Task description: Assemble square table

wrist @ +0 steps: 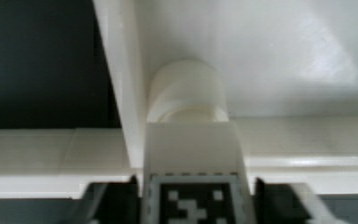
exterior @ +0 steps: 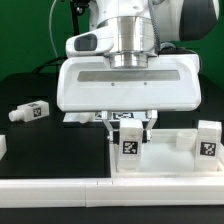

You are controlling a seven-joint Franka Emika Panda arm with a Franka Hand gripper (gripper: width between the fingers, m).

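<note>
A black counter (exterior: 50, 150) is spreading across the lower half of the exterior view and is showing again as a dark patch in the wrist view. A long white border rail (exterior: 90, 195) is running along the counter's near edge, from the exterior view's left toward its right. A short white rail end (exterior: 3, 148) is poking in at the exterior view's left edge, apart from the long rail. Farther back, a thin sliver of the marker board (exterior: 85, 119) is lying flat on the counter, its tags mostly hidden. Behind everything a green backdrop (exterior: 25, 40) is standing, with thin dark cables (exterior: 72, 20) hanging before it.
</note>
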